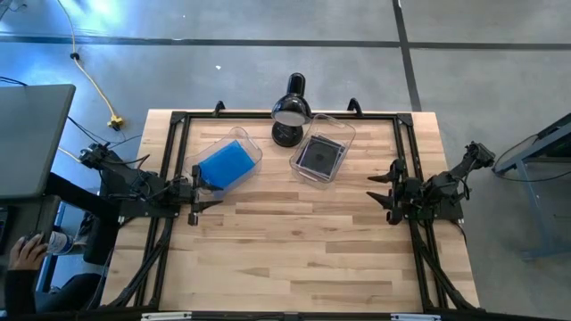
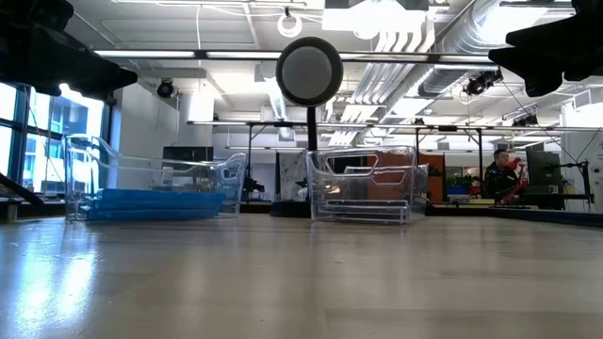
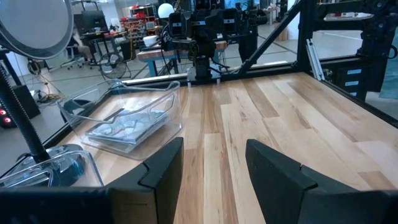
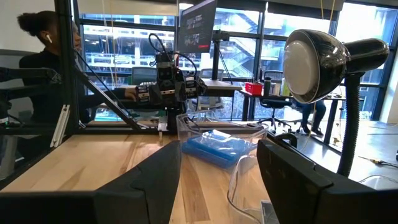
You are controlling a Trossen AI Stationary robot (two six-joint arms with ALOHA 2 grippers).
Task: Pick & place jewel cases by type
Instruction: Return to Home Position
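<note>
Blue plastic marks one sorted group.

**High view.** The blue jewel cases point(image 1: 227, 163) lie stacked in the left tub point(image 1: 252, 144). The dark jewel cases point(image 1: 319, 154) lie in the right tub point(image 1: 345, 127). A lamp point(image 1: 290, 109) stands between the two tubs at the far edge of the table point(image 1: 303, 241), and no case lies loose on the boards. The left gripper point(image 1: 211, 196) sits at the table's left side, just beside the left tub, with its fingers spread and nothing between them. The right gripper point(image 1: 378, 193) sits at the right side, near the right tub, likewise spread and empty. Sorting looks complete, and both arms appear to be at rest.

**Low view.** Each stack lies flat on its tub floor, and the blue one shows as a low band.

**Left wrist view.** The fingers stand apart over bare wood. The tub of dark cases lies ahead.

**Right wrist view.** The fingers stand apart. The blue stack lies ahead in its tub, and a person point(image 4: 43, 56) sits beyond the table.

**Handling.** The cases are probably light, stiff and slick-faced, with brittle hinges and corners. Flat stacking leaves little room to get under a case. The best hold is likely a light pinch across two opposite edges of the top case.
</note>
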